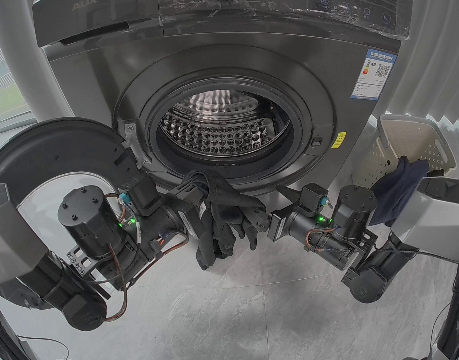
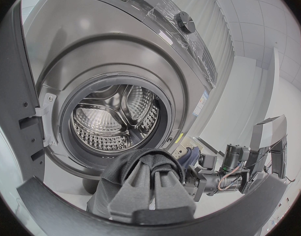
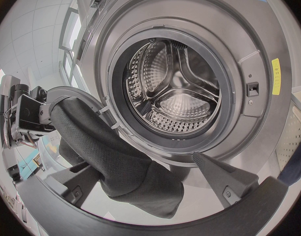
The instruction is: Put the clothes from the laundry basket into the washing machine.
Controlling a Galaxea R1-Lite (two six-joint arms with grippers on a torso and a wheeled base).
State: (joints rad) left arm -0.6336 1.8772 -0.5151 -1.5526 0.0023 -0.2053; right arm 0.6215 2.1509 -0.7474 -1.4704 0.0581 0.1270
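A black garment [image 1: 217, 216] hangs below the washing machine's open drum [image 1: 224, 121], which holds no clothes. My left gripper [image 1: 199, 193] is shut on the garment's top fold; the left wrist view shows its fingers [image 2: 140, 184] pressed together under the cloth [image 2: 130, 164]. From the right, my right gripper [image 1: 253, 219] stands open against the hanging cloth. In the right wrist view the garment [image 3: 117, 161] drapes over one of its fingers while the other finger [image 3: 222, 177] is bare. A dark blue garment [image 1: 397, 186] hangs over the rim of the laundry basket [image 1: 414, 136].
The round door [image 1: 54, 151] is swung open to the left, just behind my left arm. The white basket stands on the floor right of the machine, beside my right arm. Grey tiled floor [image 1: 249, 306] lies below both grippers.
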